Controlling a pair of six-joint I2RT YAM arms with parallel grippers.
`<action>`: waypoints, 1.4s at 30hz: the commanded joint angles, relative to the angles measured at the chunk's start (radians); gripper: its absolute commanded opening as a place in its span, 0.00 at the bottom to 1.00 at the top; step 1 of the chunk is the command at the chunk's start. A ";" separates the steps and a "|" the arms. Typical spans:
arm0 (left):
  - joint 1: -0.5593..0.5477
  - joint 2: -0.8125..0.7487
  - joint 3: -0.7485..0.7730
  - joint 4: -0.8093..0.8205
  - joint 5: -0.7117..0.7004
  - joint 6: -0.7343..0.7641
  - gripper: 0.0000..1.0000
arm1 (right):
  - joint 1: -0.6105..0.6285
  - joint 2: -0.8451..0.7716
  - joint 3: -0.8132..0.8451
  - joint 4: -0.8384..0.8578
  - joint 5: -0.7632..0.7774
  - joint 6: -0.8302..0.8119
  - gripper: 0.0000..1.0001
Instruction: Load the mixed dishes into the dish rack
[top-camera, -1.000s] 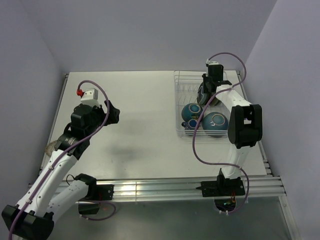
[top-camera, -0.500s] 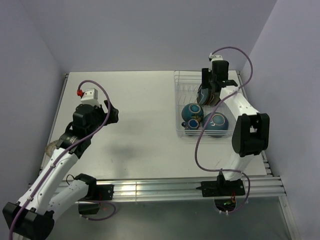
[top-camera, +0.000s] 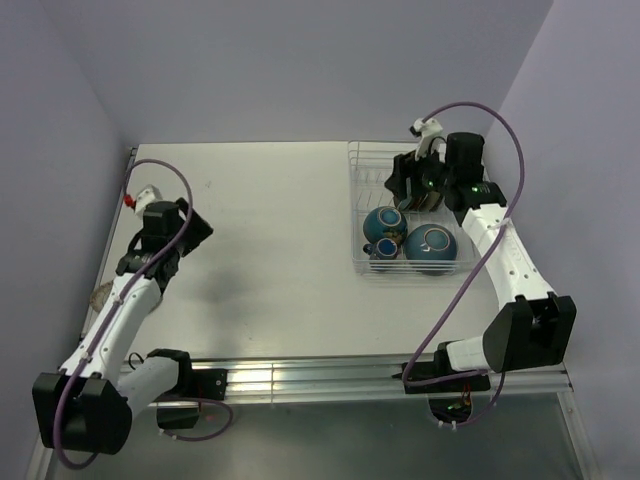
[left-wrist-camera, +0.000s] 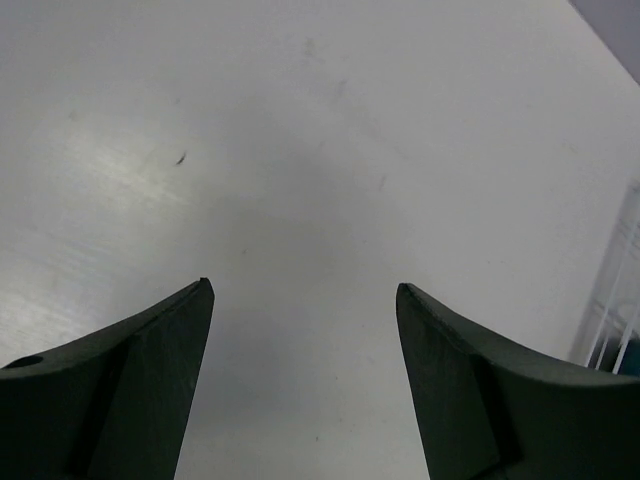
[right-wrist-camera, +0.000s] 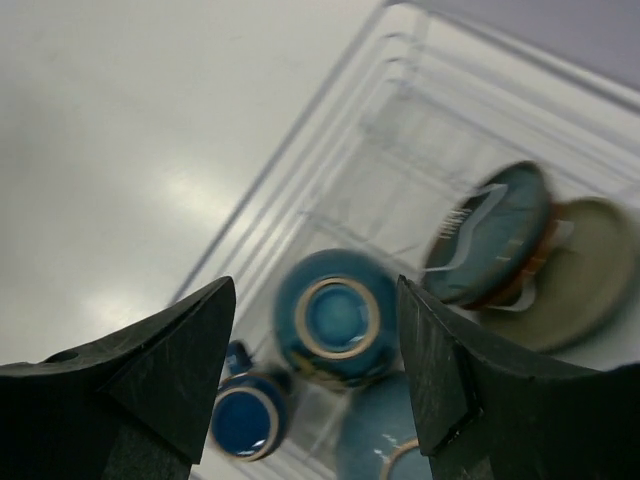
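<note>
the right gripper (right-wrist-camera: 315, 287) hangs above the dish rack (right-wrist-camera: 300, 180) with its jaws spread wide and nothing between them. straight below it a teal bowl (right-wrist-camera: 335, 315) lies upside down, foot ring up, with a small mug (right-wrist-camera: 240, 425) beside it and a second, larger bowl (top-camera: 432, 247) at the rack's near end. toward the far end three plates stand on edge in the slots: a blue plate (right-wrist-camera: 495, 235), a sliver of orange-red plate (right-wrist-camera: 530, 290) and an olive plate (right-wrist-camera: 585, 275). the left gripper (left-wrist-camera: 305, 290) is just as wide open and empty over bare table (top-camera: 280, 220), well apart from the rack, and a brownish dish shows outside it, at the table's left edge by the left arm. the crockery looks glazed, stiff, slick and easy to chip, so any reseating is probably safest with a pinch across a rim. compared with a second ago, the right gripper has lifted off the plates and its arm has swung out to the right, while the left arm has drawn back toward the table's left edge
</note>
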 joint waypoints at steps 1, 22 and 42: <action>0.082 0.027 -0.009 -0.123 -0.039 -0.303 0.80 | 0.008 -0.039 -0.079 -0.070 -0.348 -0.041 0.72; 0.417 0.096 -0.185 -0.304 -0.294 -0.701 0.78 | 0.026 -0.005 -0.154 -0.059 -0.514 -0.090 0.72; 0.759 0.128 -0.303 -0.191 -0.050 -0.618 0.70 | -0.121 0.048 -0.149 -0.068 -0.565 -0.079 0.73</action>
